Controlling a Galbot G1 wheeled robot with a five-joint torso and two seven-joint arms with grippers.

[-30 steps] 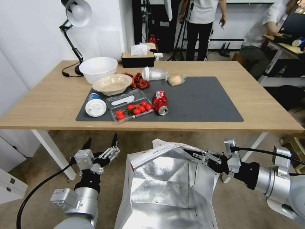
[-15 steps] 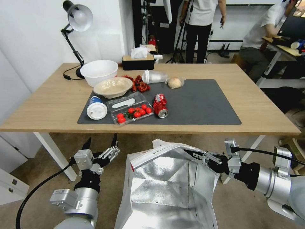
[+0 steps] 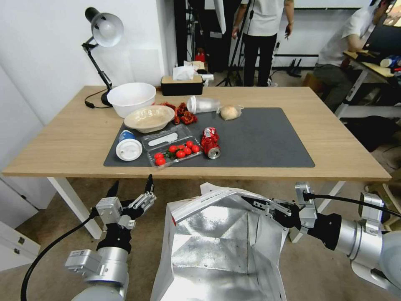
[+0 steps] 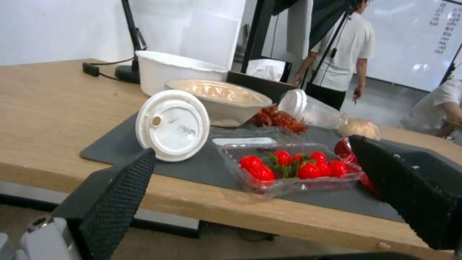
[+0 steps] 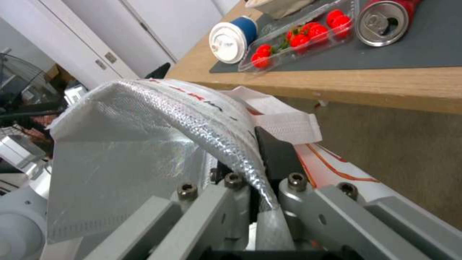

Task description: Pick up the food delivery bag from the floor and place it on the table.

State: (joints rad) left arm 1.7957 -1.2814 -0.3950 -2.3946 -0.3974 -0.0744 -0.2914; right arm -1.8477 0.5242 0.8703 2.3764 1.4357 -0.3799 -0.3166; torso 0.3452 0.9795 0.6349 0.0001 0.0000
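Now your right gripper (image 3: 255, 203) pinches the food delivery bag (image 3: 217, 238) rim below the table (image 3: 346, 146) edge; your left gripper (image 3: 130, 190), beside the bag, is spread; lift clear next.

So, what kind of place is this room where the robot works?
Probably an office or lab used for robot testing. A light-wood table carries staged food items on a dark grey mat, a desk lamp stands at its corner, and tripod legs stand behind on grey-brown carpet.

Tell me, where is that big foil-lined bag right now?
In the head view the bag hangs before the table's near edge, its rim pinched by the right gripper.
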